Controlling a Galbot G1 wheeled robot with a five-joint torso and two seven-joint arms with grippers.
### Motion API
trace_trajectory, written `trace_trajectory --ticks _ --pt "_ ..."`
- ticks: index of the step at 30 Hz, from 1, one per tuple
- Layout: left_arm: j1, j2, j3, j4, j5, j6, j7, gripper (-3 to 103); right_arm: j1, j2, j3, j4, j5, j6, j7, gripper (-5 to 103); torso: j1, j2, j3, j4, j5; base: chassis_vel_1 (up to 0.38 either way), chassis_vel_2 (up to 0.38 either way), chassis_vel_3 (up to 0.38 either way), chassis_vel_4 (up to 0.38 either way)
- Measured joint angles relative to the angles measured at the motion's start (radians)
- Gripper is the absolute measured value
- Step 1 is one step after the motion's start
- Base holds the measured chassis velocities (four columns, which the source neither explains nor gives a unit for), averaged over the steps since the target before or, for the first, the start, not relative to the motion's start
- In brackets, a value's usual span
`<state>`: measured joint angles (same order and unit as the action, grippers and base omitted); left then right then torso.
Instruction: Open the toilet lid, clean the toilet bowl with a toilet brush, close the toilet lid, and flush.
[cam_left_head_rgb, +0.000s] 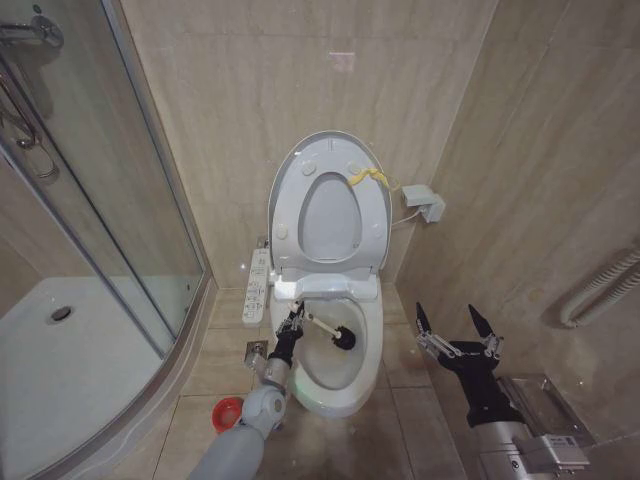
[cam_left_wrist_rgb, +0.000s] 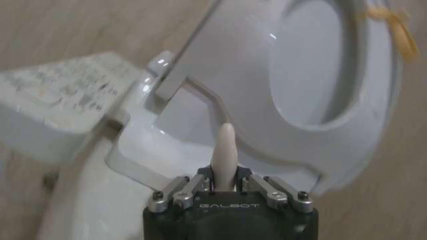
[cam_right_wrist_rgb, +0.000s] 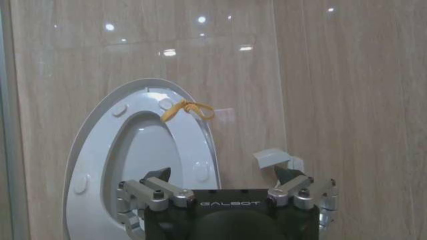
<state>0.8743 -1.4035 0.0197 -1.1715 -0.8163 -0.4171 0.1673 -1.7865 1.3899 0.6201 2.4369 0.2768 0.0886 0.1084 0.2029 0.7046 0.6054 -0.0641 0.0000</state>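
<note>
The left gripper (cam_left_head_rgb: 292, 322) is clenched on the thin white stick handle of the toilet brush (cam_left_head_rgb: 331, 331), its jaws pinching the handle near its end. It hovers over the rim of the white ceramic oval toilet bowl (cam_left_head_rgb: 370, 330) at about nine o'clock. From there the handle slants toward three o'clock and down, so the dark bristle head sits inside the bowl, against or just above the inner wall; contact cannot be told. In the left wrist view the handle's pale tip (cam_left_wrist_rgb: 224, 150) pokes up between the closed jaws.

The glossy white oval toilet lid (cam_left_head_rgb: 290, 180), with its small yellow strap (cam_left_head_rgb: 366, 177) at the rim, stands upright against the tiled wall at twelve o'clock, the ring seat raised with it.

Scrubbing seems under way. To do it well, the grip should stay firm while the head sweeps round the stained wall, pressing lightly enough that the slim handle does not twist.

The right gripper (cam_left_head_rgb: 459, 328) waits with jaws spread wide, well apart at the bowl's three o'clock.

A small red round holder cup (cam_left_head_rgb: 227, 412) sits on the floor at seven o'clock.
</note>
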Motion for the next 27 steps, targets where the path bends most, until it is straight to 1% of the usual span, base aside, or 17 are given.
trace_trajectory --ticks 2,3,4,7,9,10,11,12,13,15,16,17,19,23,25,26,27 --pt "-0.006 -0.002 -0.010 0.035 0.132 -0.024 0.011 22 0.000 0.000 0.000 0.000 0.000 0.000 0.000 100 0.000 0.000 0.000 0.0004 0.0000 0.000 0.000 0.000 0.000" --pt "-0.006 -0.001 -0.012 0.040 0.178 -0.033 0.015 22 0.000 0.000 0.000 0.000 0.000 0.000 0.000 100 0.000 0.000 0.000 0.0003 0.0000 0.000 0.000 0.000 0.000" --pt "-0.006 -0.001 -0.012 0.040 0.178 -0.033 0.015 22 0.000 0.000 0.000 0.000 0.000 0.000 0.000 100 0.000 0.000 0.000 0.0003 0.0000 0.000 0.000 0.000 0.000" --pt "-0.006 0.000 -0.015 0.045 0.259 -0.045 0.016 22 0.000 0.000 0.000 0.000 0.000 0.000 0.000 100 0.000 0.000 0.000 0.0002 0.0000 0.000 0.000 0.000 0.000" --pt "-0.008 -0.002 -0.015 0.046 0.264 -0.047 0.017 22 0.000 0.000 0.000 0.000 0.000 0.000 0.000 100 0.000 0.000 0.000 0.0001 0.0000 0.000 0.000 0.000 0.000" --pt "-0.009 -0.006 -0.015 0.046 0.253 -0.049 0.018 22 0.000 0.000 0.000 0.000 0.000 0.000 0.000 100 0.000 0.000 0.000 0.0001 0.0000 0.000 0.000 0.000 0.000" --pt "-0.011 -0.012 -0.013 0.046 0.219 -0.050 0.020 22 0.000 0.000 0.000 0.000 0.000 0.000 0.000 100 0.000 0.000 0.000 0.0000 0.0000 0.000 0.000 0.000 0.000" --pt "-0.012 -0.021 -0.011 0.041 0.152 -0.051 0.025 22 0.000 0.000 0.000 0.000 0.000 0.000 0.000 100 0.000 0.000 0.000 0.0000 0.0000 0.000 0.000 0.000 0.000" --pt "-0.012 -0.021 -0.011 0.041 0.152 -0.051 0.025 22 0.000 0.000 0.000 0.000 0.000 0.000 0.000 100 0.000 0.000 0.000 0.0000 0.0000 0.000 0.000 0.000 0.000" --pt "-0.017 -0.043 -0.009 0.026 0.006 -0.056 0.034 22 0.000 0.000 0.000 0.000 0.000 0.000 0.000 100 0.000 0.000 0.000 -0.0001 -0.0001 0.000 0.000 0.000 0.000" --pt "-0.023 -0.054 -0.010 0.021 -0.050 -0.061 0.040 22 0.000 0.000 0.000 0.000 0.000 0.000 0.000 100 0.000 0.000 0.000 -0.0002 0.0000 0.000 0.000 0.000 0.000" --pt "-0.023 -0.054 -0.010 0.021 -0.050 -0.061 0.040 22 0.000 0.000 0.000 0.000 0.000 0.000 0.000 100 0.000 0.000 0.000 -0.0002 0.0000 0.000 0.000 0.000 0.000" --pt "-0.034 -0.069 -0.015 0.020 -0.105 -0.076 0.059 22 0.000 0.000 0.000 0.000 0.000 0.000 0.000 100 0.000 0.000 0.000 -0.0002 0.0000 0.000 0.000 0.000 0.000" --pt "-0.036 -0.072 -0.018 0.014 -0.114 -0.083 0.075 22 0.000 0.000 0.000 0.000 0.000 0.000 0.000 100 0.000 0.000 0.000 0.0001 0.0000 0.000 0.000 0.000 0.000" --pt "-0.032 -0.073 -0.026 0.026 -0.076 -0.091 0.086 22 0.000 0.000 0.000 0.000 0.000 0.000 0.000 100 0.000 0.000 0.000 0.0000 -0.0001 0.000 0.000 0.000 0.000" --pt "-0.032 -0.073 -0.026 0.026 -0.076 -0.091 0.086 22 0.000 0.000 0.000 0.000 0.000 0.000 0.000 100 0.000 0.000 0.000 0.0000 -0.0001 0.000 0.000 0.000 0.000" --pt "-0.030 -0.073 -0.032 0.039 -0.033 -0.096 0.091 22 0.000 0.000 0.000 0.000 0.000 0.000 0.000 100 0.000 0.000 0.000 0.0000 -0.0001 0.000 0.000 0.000 0.000"
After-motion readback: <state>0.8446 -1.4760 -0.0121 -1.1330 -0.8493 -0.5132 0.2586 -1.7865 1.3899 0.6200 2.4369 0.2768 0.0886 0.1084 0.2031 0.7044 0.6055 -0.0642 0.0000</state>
